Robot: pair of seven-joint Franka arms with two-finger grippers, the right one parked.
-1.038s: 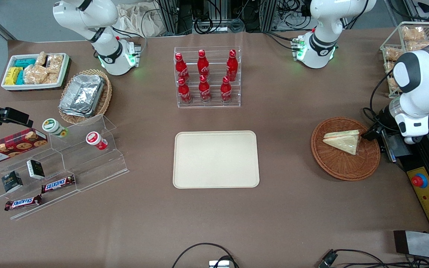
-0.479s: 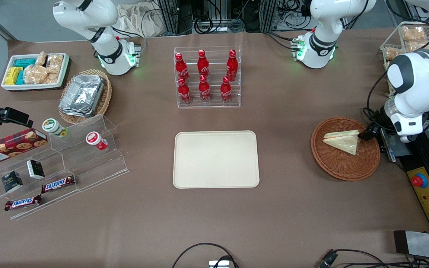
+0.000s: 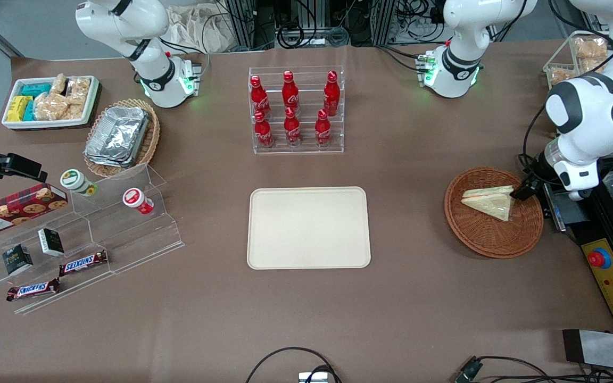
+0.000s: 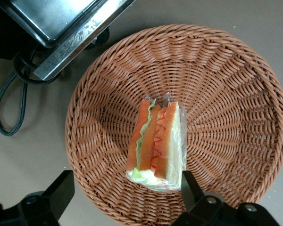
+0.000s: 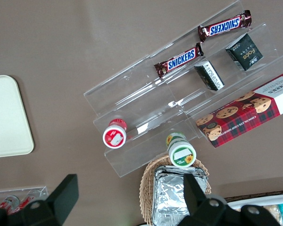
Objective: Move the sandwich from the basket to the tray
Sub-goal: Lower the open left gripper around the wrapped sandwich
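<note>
The sandwich, a wrapped triangular wedge with orange and green filling, lies in the round reddish-brown wicker basket toward the working arm's end of the table. In the left wrist view the sandwich rests near the middle of the basket. My gripper hovers over the basket's rim beside the sandwich. Its jaws stand open and wide apart, and the gripper holds nothing; one fingertip is close to the sandwich's lettuce end. The cream tray lies bare at the table's middle.
A control box with a red button and metal containers stand next to the basket, with a black cable alongside. A rack of cola bottles stands farther from the camera than the tray. An acrylic snack stand lies toward the parked arm's end.
The left arm's elbow has swung toward the table's middle, and the gripper has edged slightly toward the sandwich. The sandwich and basket have not moved.
</note>
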